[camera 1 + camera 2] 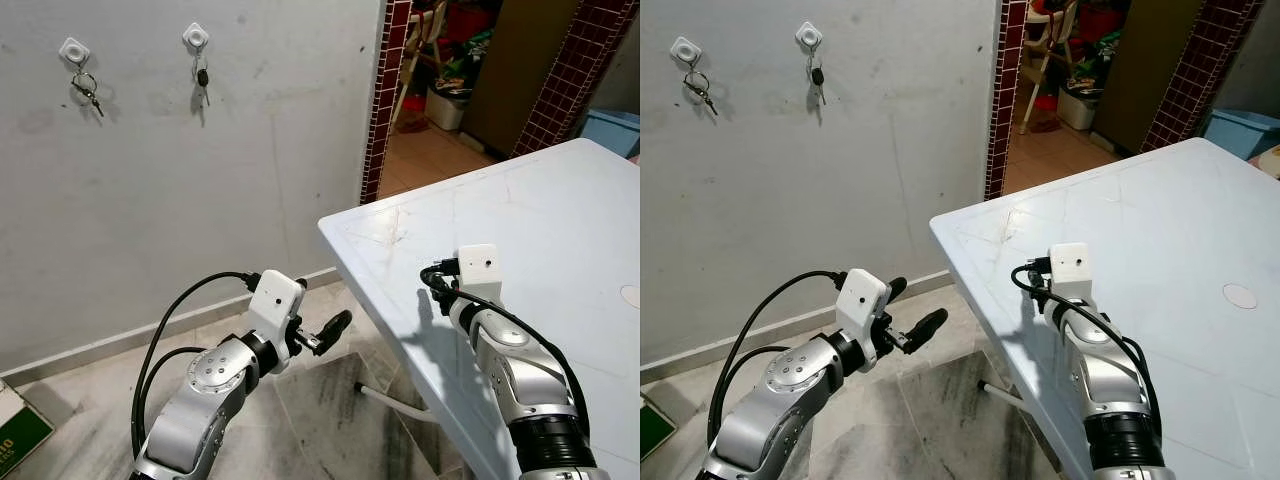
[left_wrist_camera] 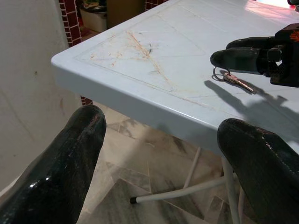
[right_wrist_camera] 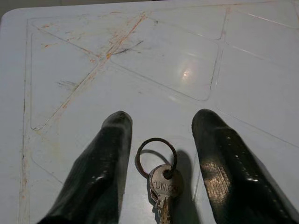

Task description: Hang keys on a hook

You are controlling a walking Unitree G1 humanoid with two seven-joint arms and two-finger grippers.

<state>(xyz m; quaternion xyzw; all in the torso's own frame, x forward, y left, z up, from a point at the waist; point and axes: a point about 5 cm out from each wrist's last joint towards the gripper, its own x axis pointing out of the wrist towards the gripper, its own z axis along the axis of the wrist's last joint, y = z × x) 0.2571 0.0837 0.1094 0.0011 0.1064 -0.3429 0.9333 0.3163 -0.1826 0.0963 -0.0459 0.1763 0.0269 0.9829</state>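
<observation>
silver metal, stamped "union": the key lies flat on the pale blue table with its thin ring toward the wall side, near the table's scratched corner. the right gripper sits low over it, black fingers spread with one on either side of the ring and nothing pinched. the left gripper hangs off the table's edge above the tiled floor, fingers also spread and empty, facing the table at about three o'clock. up at eleven o'clock on the grey wall are two white hooks, the left hook and the right hook, each already carrying keys. an open doorway with dark red tiled edges stands at one o'clock.
</observation>
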